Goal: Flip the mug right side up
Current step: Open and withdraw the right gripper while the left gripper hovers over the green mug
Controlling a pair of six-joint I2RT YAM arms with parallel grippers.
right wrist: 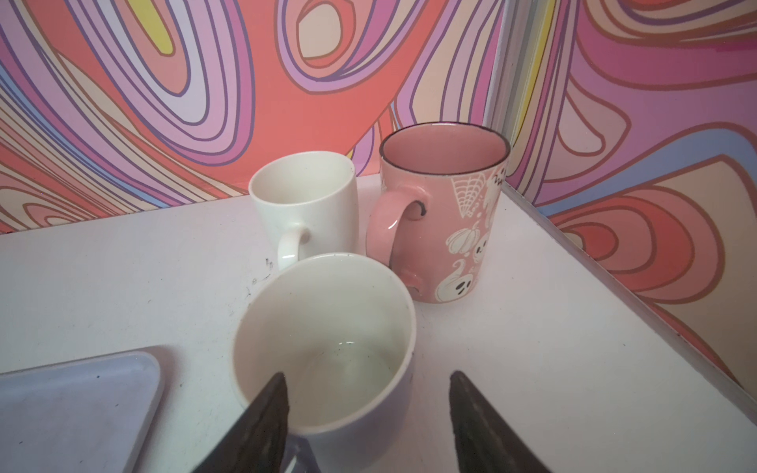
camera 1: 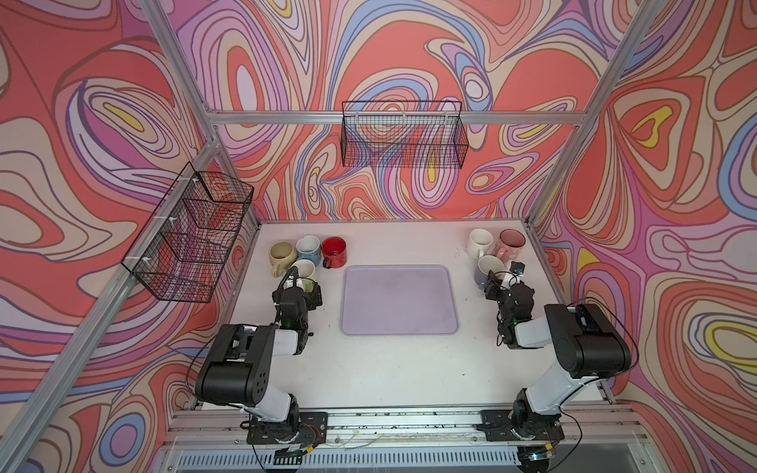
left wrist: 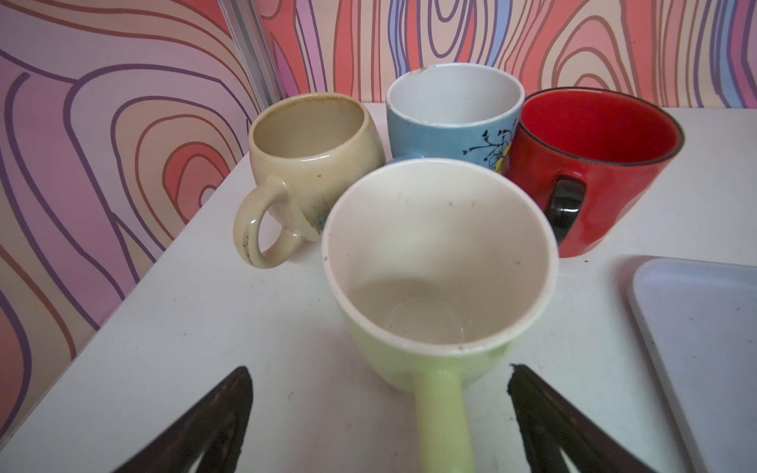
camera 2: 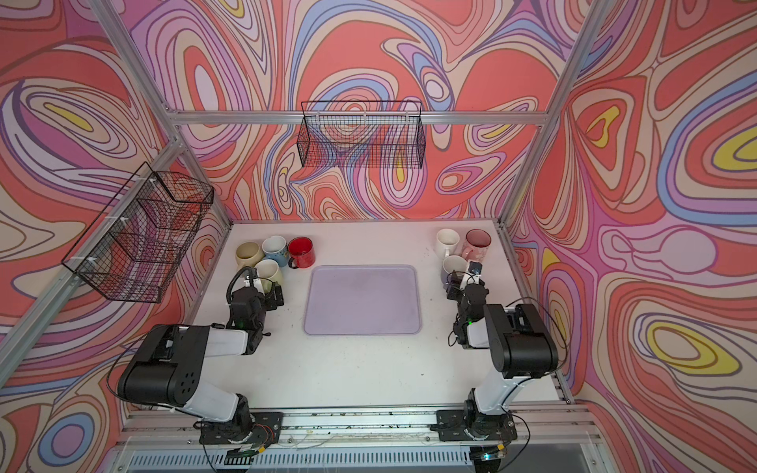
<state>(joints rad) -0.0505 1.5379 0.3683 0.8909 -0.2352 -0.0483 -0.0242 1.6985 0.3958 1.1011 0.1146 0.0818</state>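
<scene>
While left end effector (left wrist: 379, 367) and right end effector (right wrist: 368, 373) stand open, green mug (left wrist: 440, 266) has its handle cropped.

Lavender mug (right wrist: 327, 327), upright, mouth up

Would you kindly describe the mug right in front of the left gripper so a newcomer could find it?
Start at the central lavender tray, then find the four mugs off its far left corner. Nearest the left gripper, handle toward it, stands the light green mug; the beige mug, blue mug and red mug behind it lack that colour.
</scene>
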